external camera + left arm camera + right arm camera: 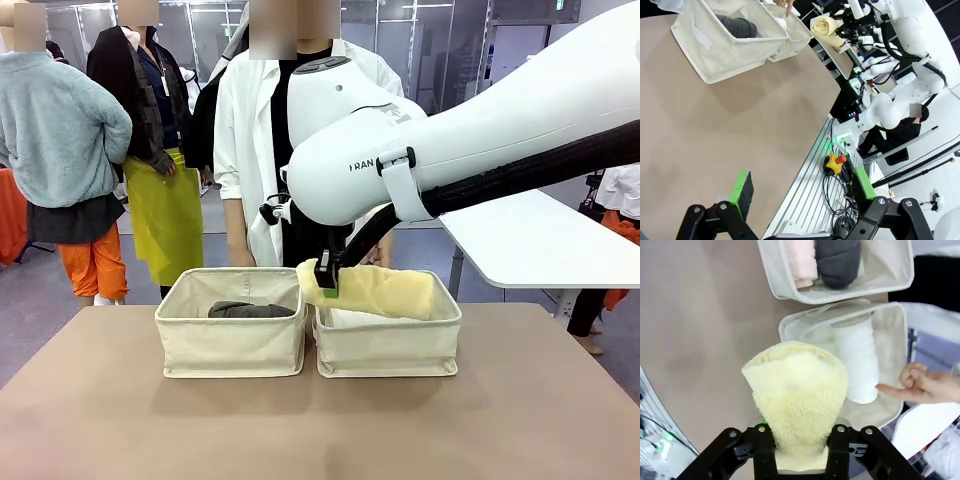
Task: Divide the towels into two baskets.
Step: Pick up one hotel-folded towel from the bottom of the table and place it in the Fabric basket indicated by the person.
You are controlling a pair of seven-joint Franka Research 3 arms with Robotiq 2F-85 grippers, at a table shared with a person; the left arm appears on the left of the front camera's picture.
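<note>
Pale yellow rolled terry towel [799, 395] clamped in right gripper [801, 440] above right cream canvas basket [388, 345] holding white rolled towel [856, 357], dark grey towel [838, 262] and peach towel [802, 260] in left basket [230, 340], left gripper [802, 192] spread wide, nothing held, over brown table [705, 130], person's hand [922, 385] pointing at white towel.

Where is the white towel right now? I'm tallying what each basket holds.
In the right wrist view the white towel lies inside the basket below the held pale yellow towel, beside the person's pointing hand.
</note>
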